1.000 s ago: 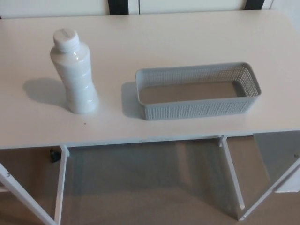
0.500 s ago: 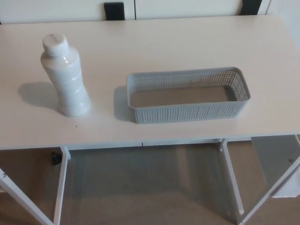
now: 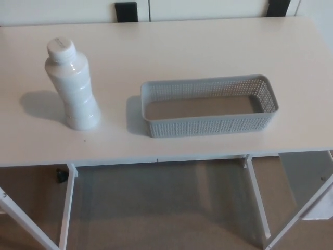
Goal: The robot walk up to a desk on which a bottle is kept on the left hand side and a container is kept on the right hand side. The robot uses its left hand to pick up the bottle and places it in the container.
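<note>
We see neither hand, so we cannot tell how they are set. The white bottle [image 3: 73, 86] stands upright on the left of the desk [image 3: 171, 47], well apart from the grey basket [image 3: 208, 105] on the right. It looks smooth, rigid and probably slippery; we judge its narrow waist the best hold. The desk's front edge is near, with open room between bottle and basket.

Neither robot hand nor either arm is in view.
</note>
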### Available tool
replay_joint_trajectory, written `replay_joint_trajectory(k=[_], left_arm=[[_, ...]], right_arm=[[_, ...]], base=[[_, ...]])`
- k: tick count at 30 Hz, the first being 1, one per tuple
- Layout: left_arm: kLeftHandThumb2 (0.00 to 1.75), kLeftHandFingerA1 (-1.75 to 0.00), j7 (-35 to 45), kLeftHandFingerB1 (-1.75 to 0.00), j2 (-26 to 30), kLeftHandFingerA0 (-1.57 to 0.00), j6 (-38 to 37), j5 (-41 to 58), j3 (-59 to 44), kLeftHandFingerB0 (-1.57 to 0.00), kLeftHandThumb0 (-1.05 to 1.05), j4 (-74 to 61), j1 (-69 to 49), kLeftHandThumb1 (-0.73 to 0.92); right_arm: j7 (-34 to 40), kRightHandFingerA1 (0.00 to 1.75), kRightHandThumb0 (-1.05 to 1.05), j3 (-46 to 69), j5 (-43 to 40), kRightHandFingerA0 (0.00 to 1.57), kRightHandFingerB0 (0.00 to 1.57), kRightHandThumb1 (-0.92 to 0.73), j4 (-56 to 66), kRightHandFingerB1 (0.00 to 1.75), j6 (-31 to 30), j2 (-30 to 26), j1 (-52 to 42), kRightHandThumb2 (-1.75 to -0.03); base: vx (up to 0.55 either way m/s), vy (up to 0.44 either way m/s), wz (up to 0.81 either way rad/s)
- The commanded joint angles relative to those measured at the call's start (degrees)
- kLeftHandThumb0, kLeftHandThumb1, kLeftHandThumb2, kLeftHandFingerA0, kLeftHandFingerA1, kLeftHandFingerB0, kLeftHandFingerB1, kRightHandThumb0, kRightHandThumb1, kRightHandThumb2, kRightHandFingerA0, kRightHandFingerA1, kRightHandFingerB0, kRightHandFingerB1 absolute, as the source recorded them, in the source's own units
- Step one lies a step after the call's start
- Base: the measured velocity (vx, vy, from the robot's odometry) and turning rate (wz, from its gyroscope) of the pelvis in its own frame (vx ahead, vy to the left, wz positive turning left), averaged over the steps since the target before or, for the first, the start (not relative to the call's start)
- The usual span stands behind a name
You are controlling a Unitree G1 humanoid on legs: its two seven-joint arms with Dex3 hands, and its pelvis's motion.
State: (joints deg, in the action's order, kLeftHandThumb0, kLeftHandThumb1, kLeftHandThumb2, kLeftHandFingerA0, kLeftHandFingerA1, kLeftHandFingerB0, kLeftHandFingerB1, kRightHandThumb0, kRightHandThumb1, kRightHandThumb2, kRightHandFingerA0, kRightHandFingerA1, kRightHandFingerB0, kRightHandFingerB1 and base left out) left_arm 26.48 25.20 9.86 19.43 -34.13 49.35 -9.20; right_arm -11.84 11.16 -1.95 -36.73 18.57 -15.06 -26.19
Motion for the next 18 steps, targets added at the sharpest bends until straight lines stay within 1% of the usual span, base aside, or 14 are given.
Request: replay_joint_trajectory(k=[1,2,3,4,6,8,9,10,12,13,14,16,17,18], left_arm=[[0.57,-0.34,-9.85,-0.23,2.84,-0.05,-4.36,3.74,-8.29,0.00,-0.50,-14.93,2.34,0.54],[0.72,-0.29,-10.01,-0.06,3.01,-0.05,-4.57,3.67,-8.79,0.00,-0.64,-16.83,2.53,0.38],[0.70,-0.23,-10.51,0.00,3.15,-0.06,-4.66,3.89,-9.65,0.00,-0.72,-20.39,3.09,0.39],[0.70,-0.14,-10.60,-0.03,3.39,0.00,-4.95,4.02,-10.04,0.00,-0.73,-23.43,3.34,0.39],[0.66,-0.08,-10.76,0.00,3.21,0.00,-5.19,4.37,-10.96,0.00,-0.71,-30.27,3.72,0.36],[0.65,-0.14,-10.87,-0.06,2.82,0.00,-5.18,4.70,-11.32,0.00,-0.63,-32.74,3.98,0.31],[0.68,-0.11,-10.66,0.00,2.74,0.00,-4.73,5.41,-11.42,0.00,-0.55,-34.72,4.57,0.44],[0.72,-0.07,-10.35,0.00,2.90,0.00,-3.82,6.01,-11.10,0.00,-0.80,-37.72,5.66,0.41],[0.75,-0.08,-9.31,-0.02,3.74,0.00,-0.79,7.13,-9.57,0.00,-0.78,-42.30,8.75,0.44],[0.68,-0.10,-9.38,0.00,3.76,0.00,-0.59,6.74,-9.15,0.00,-0.70,-42.56,9.35,0.34],[0.83,-0.29,-8.71,-0.23,4.25,0.00,-0.80,6.03,-8.16,0.00,-0.71,-42.36,10.23,0.43],[0.83,-0.29,-8.23,-0.23,4.56,0.00,-0.84,5.49,-7.50,0.00,-0.71,-42.33,10.84,0.43],[0.68,-0.24,-7.66,-0.17,5.18,0.00,-1.24,3.95,-5.73,0.00,-0.78,-41.35,12.67,0.31],[0.67,-0.23,-7.05,-0.18,5.51,0.00,-1.20,2.85,-3.92,0.00,-0.72,-40.21,14.78,0.31]], right_arm=[[1.05,0.54,-0.47,-0.33,0.94,0.71,0.53,-0.64,0.82,0.43,-0.99,-0.71,-0.16,-0.59],[1.34,0.54,-0.46,-0.31,0.96,0.71,0.53,-0.63,0.90,0.44,-1.16,-0.55,-0.12,-0.59],[1.39,0.52,-0.47,-0.35,1.04,0.69,0.53,-0.64,0.24,0.43,-1.07,-0.58,0.40,-0.59],[1.40,0.52,-0.49,-0.38,1.08,0.70,0.54,-0.63,-0.10,0.42,-1.07,-0.60,0.71,-0.57],[1.35,0.53,-0.50,-0.31,1.04,0.69,0.55,-0.62,-2.31,0.44,-0.04,-0.66,1.79,-0.59],[1.32,0.53,-0.49,-0.21,0.94,0.69,0.55,-0.62,-3.43,0.44,0.56,-0.65,2.26,-0.59],[1.38,0.52,-0.49,-0.22,1.00,0.70,0.56,-0.63,-3.87,0.43,0.54,-0.72,2.60,-0.59],[1.53,0.52,-0.45,-0.24,1.01,0.70,0.54,-0.62,-2.89,0.44,0.07,-0.61,2.32,-0.57],[1.70,0.52,-0.44,-0.46,1.18,0.69,0.54,-0.64,2.00,0.44,-1.67,-0.50,0.50,-0.58],[1.79,0.52,-0.44,-0.50,1.32,0.70,0.54,-0.64,1.28,0.44,-1.26,-0.57,0.76,-0.58],[1.85,0.54,-0.48,-0.44,1.36,0.71,0.53,-0.60,-0.56,0.44,-0.49,-0.66,1.57,-0.60],[1.89,0.54,-0.48,-0.39,1.39,0.71,0.53,-0.60,-1.88,0.44,0.05,-0.72,2.16,-0.60],[1.68,0.53,-0.48,-0.28,1.24,0.71,0.54,-0.58,-4.62,0.44,0.67,-0.84,3.57,-0.59],[1.38,0.52,-0.45,-0.14,0.93,0.71,0.54,-0.60,-5.59,0.44,0.85,-0.85,4.07,-0.58]], base=[[0.00,0.000,0.00],[0.00,0.000,0.00],[0.00,0.000,0.00],[0.00,0.000,0.00],[0.00,0.000,0.00],[0.00,0.000,0.00],[0.00,0.000,0.00],[0.00,0.000,0.00],[0.00,0.000,0.00],[0.00,0.000,0.00],[0.00,0.000,0.00],[0.00,0.000,0.00],[0.00,0.000,0.00],[0.00,0.000,0.00]])
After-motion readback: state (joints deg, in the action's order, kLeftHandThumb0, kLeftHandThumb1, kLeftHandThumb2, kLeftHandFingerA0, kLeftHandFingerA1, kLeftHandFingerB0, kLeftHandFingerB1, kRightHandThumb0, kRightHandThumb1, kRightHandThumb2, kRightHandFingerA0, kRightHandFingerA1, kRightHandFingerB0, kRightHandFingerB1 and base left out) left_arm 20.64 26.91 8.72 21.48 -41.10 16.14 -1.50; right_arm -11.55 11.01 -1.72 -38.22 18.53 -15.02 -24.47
